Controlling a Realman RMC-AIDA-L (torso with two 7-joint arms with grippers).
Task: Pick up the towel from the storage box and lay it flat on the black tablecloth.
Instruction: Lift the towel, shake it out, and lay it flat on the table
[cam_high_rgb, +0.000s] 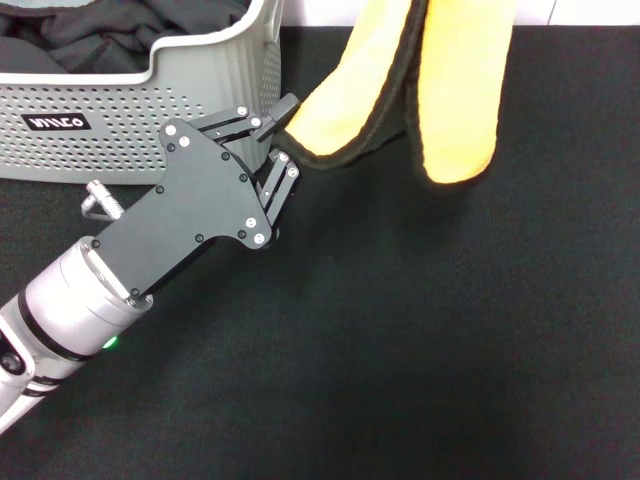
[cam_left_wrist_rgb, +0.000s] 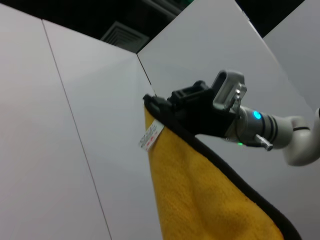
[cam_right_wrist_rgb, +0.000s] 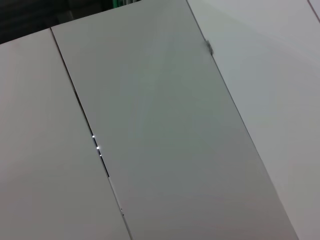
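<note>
The towel (cam_high_rgb: 455, 90) hangs folded from above the head view, yellow-orange side out with black edging, over the black tablecloth (cam_high_rgb: 450, 330). My left gripper (cam_high_rgb: 283, 135) is raised beside the storage box (cam_high_rgb: 180, 100), its fingers spread at the towel's lower corner. My right gripper is out of the head view. In the left wrist view my right gripper (cam_left_wrist_rgb: 160, 105) is shut on the towel's (cam_left_wrist_rgb: 200, 200) top corner and holds it high. A small white tag (cam_left_wrist_rgb: 151, 136) hangs there.
A plain black bunched garment (cam_high_rgb: 100, 35) lies in the storage box at the back left. White wall panels (cam_right_wrist_rgb: 160, 125) fill the right wrist view. The tablecloth stretches to the right and front of the left arm.
</note>
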